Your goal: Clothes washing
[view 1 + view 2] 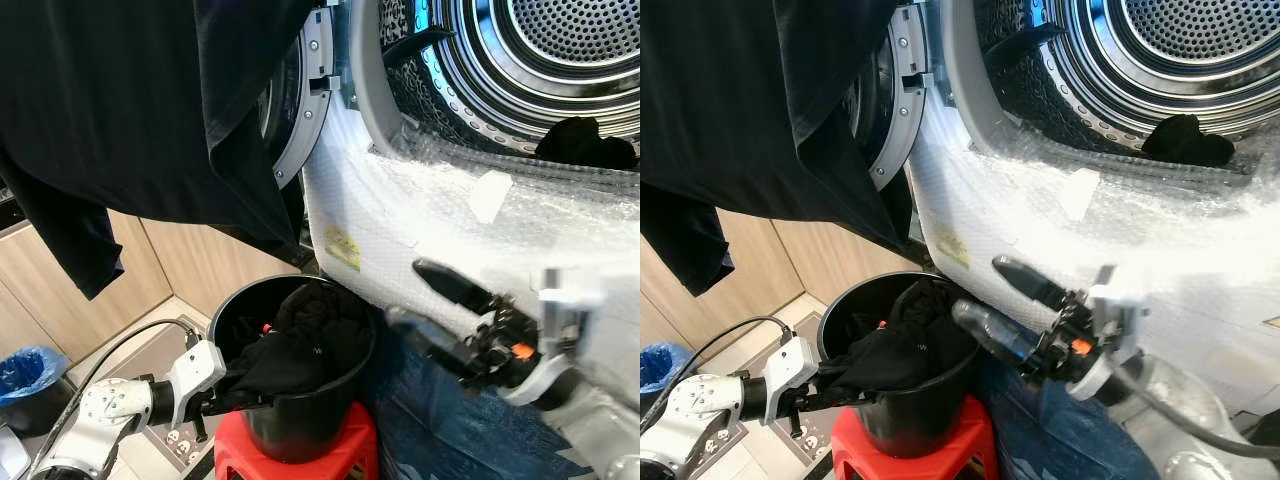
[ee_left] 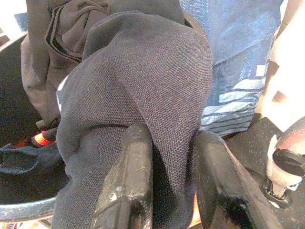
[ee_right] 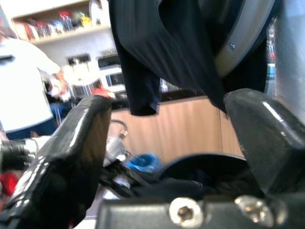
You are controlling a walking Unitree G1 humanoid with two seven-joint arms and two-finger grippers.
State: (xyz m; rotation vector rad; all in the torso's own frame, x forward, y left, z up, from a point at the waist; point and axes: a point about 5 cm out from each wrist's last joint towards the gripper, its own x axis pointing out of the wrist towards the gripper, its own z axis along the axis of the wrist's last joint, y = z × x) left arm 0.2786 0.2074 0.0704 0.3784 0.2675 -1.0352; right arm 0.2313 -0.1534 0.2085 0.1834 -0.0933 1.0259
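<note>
A black bucket point(image 1: 262, 425) full of dark clothes point(image 1: 310, 335) stands on a red stool point(image 1: 350, 450) in front of the washing machine. My left gripper point(image 1: 235, 400) is at the bucket's near rim, shut on a fold of dark knit garment point(image 2: 143, 86) that bulges up between its fingers point(image 2: 131, 181). My right gripper point(image 1: 405, 292) hovers open just right of the bucket, above its rim, holding nothing. The machine's drum point(image 1: 560, 50) is open, and a black garment point(image 1: 585, 142) lies at its lip. A large black shirt point(image 1: 130, 110) hangs at the upper left.
Bubble wrap point(image 1: 440, 210) covers the machine's front below the opening. The open door point(image 1: 305, 100) stands left of the drum. Blue denim-like fabric point(image 1: 430, 430) lies beside the stool. A black bin lined with a blue bag point(image 1: 25, 370) sits on the floor far left. A person in white point(image 3: 24, 90) stands behind.
</note>
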